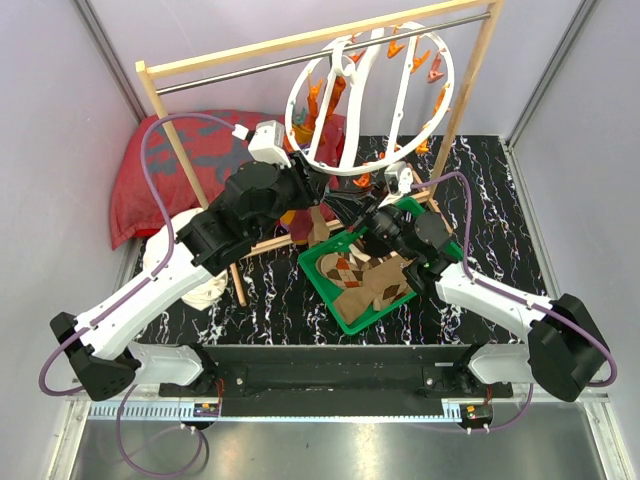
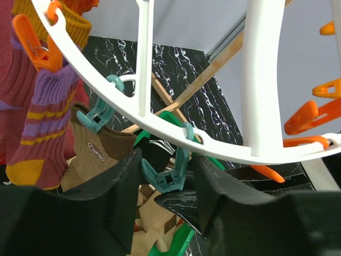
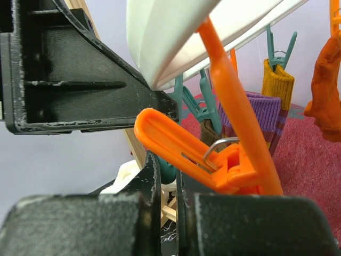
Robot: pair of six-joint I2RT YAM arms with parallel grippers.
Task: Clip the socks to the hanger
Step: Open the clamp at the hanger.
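The white ring hanger (image 1: 352, 171) hangs from the bar. An orange sock (image 1: 325, 100), a purple striped sock (image 2: 48, 106) and a brown sock (image 2: 98, 154) are clipped to it. My left gripper (image 1: 325, 195) is open, its jaws either side of a teal clip (image 2: 168, 173) on the ring (image 2: 160, 120), not squeezing it. A black sock with white stripes (image 2: 157, 146) lies in the tray below that clip. My right gripper (image 1: 368, 215) is shut to a thin gap below the ring. An orange clip (image 3: 186, 146) lies right above its fingertips. Argyle socks (image 1: 365, 285) lie in the tray.
The green tray (image 1: 322, 295) sits on the black marbled mat under the hanger. The wooden rack with its metal bar (image 1: 320, 50) stands at the back, its feet near my arms. A red cushion (image 1: 170, 170) and a white cloth (image 1: 175, 260) lie at the left.
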